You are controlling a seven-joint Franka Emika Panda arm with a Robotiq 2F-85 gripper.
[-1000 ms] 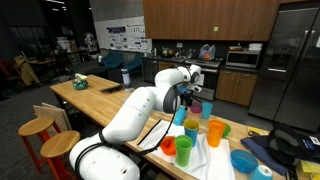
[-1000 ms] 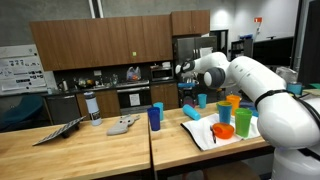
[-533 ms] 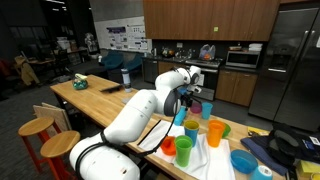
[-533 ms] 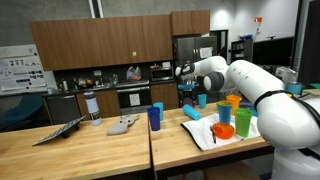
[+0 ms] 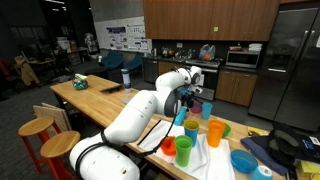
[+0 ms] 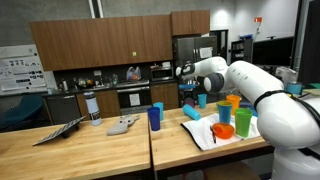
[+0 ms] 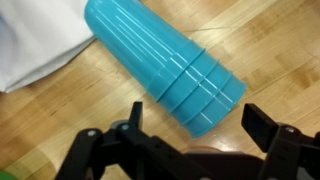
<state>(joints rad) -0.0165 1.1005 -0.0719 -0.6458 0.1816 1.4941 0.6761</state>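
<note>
Claw (image 7: 195, 135) fully open, holding nothing; jaws spread above the stack of blue cups (image 7: 165, 60), not touching it; stack lies on its side on the wooden worktop (image 7: 275, 45), towards the edge on the kitchen-cabinet side; its narrow end meets the white cloth (image 7: 35, 40); in an exterior view, upright orange cup (image 5: 216, 131) and green cup (image 5: 184, 152) stand near, on the cloth.

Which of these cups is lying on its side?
The light-blue stack of cups below the open fingers, lying beside the white cloth; the orange cup and green cup stand upright.
</note>
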